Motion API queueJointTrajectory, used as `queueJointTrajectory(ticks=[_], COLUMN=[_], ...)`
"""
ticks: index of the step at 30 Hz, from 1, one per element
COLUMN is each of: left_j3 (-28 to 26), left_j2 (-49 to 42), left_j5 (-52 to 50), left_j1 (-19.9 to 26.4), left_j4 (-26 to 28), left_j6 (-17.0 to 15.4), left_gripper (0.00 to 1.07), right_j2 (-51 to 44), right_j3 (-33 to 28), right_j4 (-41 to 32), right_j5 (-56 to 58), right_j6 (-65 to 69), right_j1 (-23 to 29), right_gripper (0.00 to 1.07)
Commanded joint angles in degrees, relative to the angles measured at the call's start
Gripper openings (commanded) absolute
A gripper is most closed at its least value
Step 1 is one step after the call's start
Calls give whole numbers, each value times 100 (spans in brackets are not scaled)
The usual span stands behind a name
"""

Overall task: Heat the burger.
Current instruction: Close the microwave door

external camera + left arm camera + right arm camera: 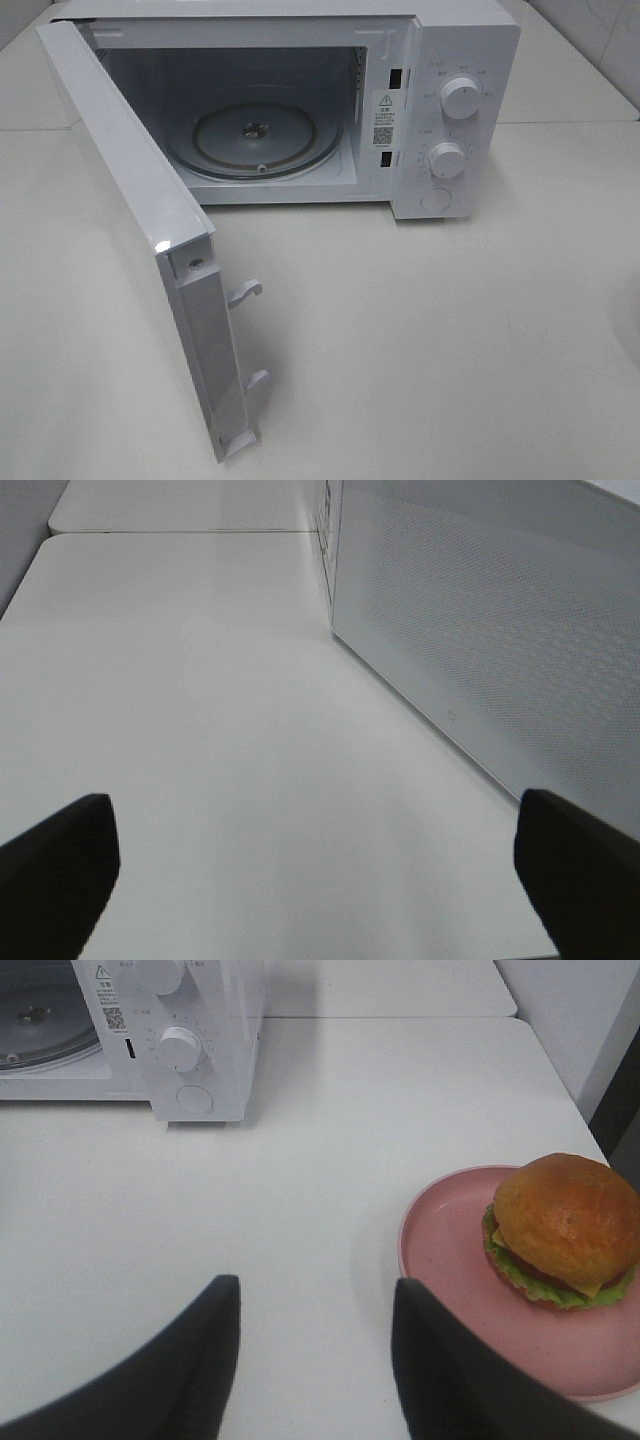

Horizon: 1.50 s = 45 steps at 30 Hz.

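The burger (pixel 562 1230), with a brown bun and a green lettuce edge, rests on a pink plate (pixel 450 1230) on the white table, seen only in the right wrist view. My right gripper (pixel 315 1300) hovers just beside the plate's near rim, its dark fingers partly drawn together with only bare table between them. One finger (pixel 440 1360) overlaps the plate's edge. My left gripper (pixel 320 880) stands wide open over bare table beside the microwave door (pixel 500 630). Neither gripper nor the burger shows in the exterior high view.
The white microwave (pixel 450 100) stands at the back with its door (pixel 130 200) swung fully open toward the front left. Its glass turntable (pixel 255 135) is bare. Two knobs and a button sit on its right panel (pixel 180 1050). A wall edge lies beyond the plate.
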<state>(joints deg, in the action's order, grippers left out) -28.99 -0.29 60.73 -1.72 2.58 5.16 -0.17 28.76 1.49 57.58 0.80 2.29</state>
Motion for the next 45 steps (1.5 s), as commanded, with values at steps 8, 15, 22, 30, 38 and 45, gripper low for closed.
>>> queueJointTrajectory(ticks=[8,15,22,30,38,45], left_j3=[6,6,6,-304,0,1089], left_j2=[-92,-92,-92,453,1558,2280], left_j5=[-80,-80,-80,-464,-2584,-5128], left_j1=[-11,-11,-11,-11,-11,-11], left_j4=[23,23,-11,264,86,29], left_j6=[-11,-11,-34,-57,-29,-63], left_gripper=[103,103,103,103,103,100], right_j2=[-178,-178,-178,-178,-178,-178], right_j3=[-17,-17,-17,-17,-17,-17], right_j4=[-17,-17,-17,-17,-17,-17], right_j5=[-29,-29,-29,-29,-29,-29], right_j6=[-80,-80,-80,-80,-80,-80], right_j1=[-17,-17,-17,-17,-17,-17], right_gripper=[45,45,45,45,45,45])
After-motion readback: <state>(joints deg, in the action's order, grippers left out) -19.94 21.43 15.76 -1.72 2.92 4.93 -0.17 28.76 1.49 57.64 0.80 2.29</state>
